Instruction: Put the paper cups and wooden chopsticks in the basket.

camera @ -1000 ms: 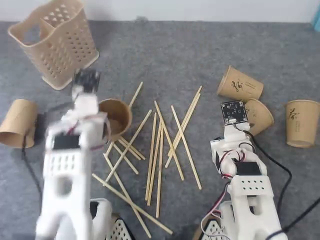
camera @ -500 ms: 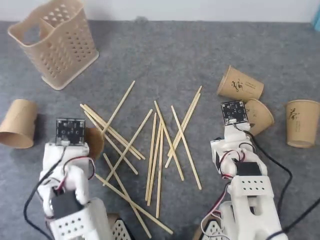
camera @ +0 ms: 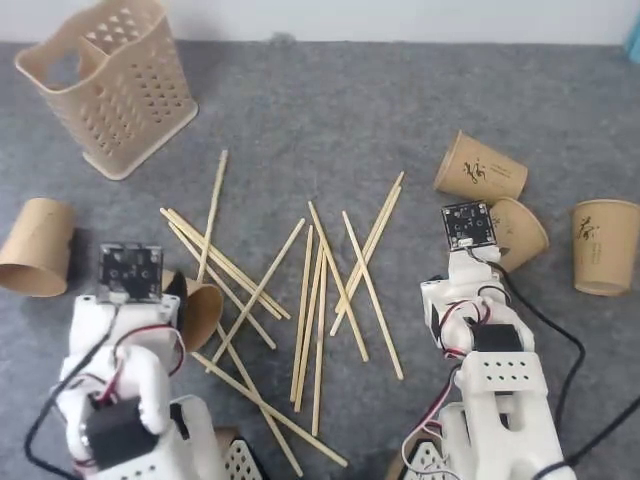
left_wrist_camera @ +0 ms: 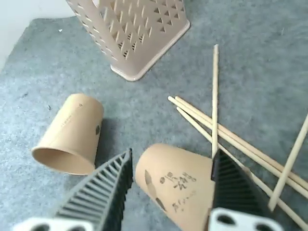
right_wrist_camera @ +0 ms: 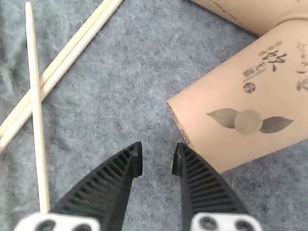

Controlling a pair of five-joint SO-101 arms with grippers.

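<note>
One tan paper cup (left_wrist_camera: 178,185) lies tipped between the jaws of the released left pincer (left_wrist_camera: 172,156), touching pale wooden chopsticks (left_wrist_camera: 214,96); squeezing may crush it or snag a stick. The right pincer (right_wrist_camera: 158,147), barely parted, grasps nothing.

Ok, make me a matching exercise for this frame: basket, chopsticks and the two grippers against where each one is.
1 basket
2 chopsticks
3 left gripper
4 right gripper

A open around a lying paper cup
B scattered across the middle of the mat
C standing at the far left
D empty, beside a second cup's base

Pairs: 1-C, 2-B, 3-A, 4-D
</note>
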